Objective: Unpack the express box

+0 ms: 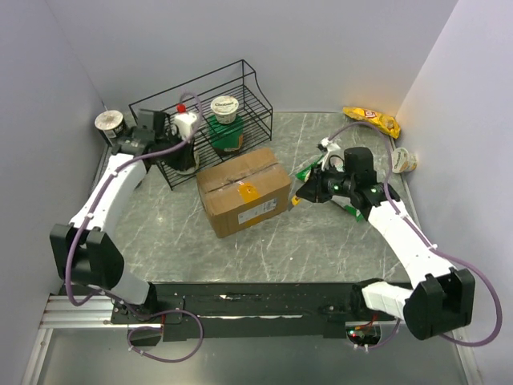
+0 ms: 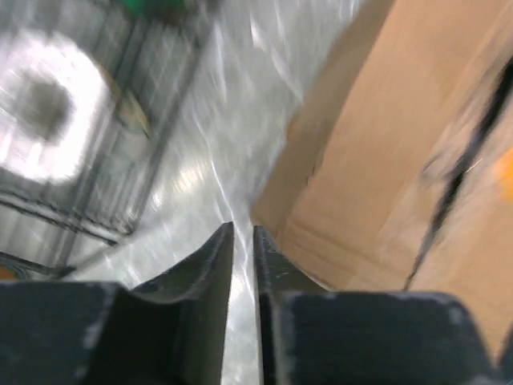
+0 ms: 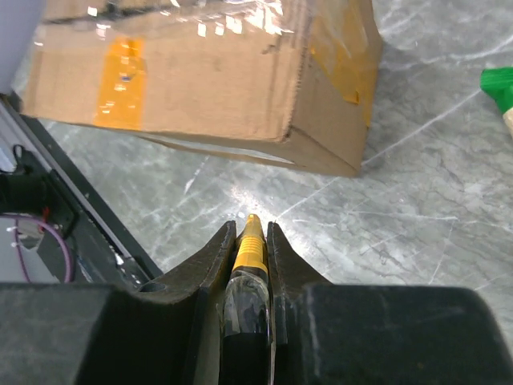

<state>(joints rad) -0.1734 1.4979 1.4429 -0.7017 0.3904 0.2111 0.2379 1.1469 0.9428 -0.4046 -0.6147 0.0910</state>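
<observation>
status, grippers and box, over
Left gripper shut, empty, near express box. Right gripper shut on yellow-tipped tool, short of box. Box taped, unopened. Nothing between.

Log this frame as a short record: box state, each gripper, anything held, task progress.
express box: between the two arms, flaps taped shut, orange sticker on top
left gripper: fingers almost touching, nothing held
right gripper: shut on a yellow-tipped tool, tip toward the box, not touching it
progress: box not yet opened
</observation>
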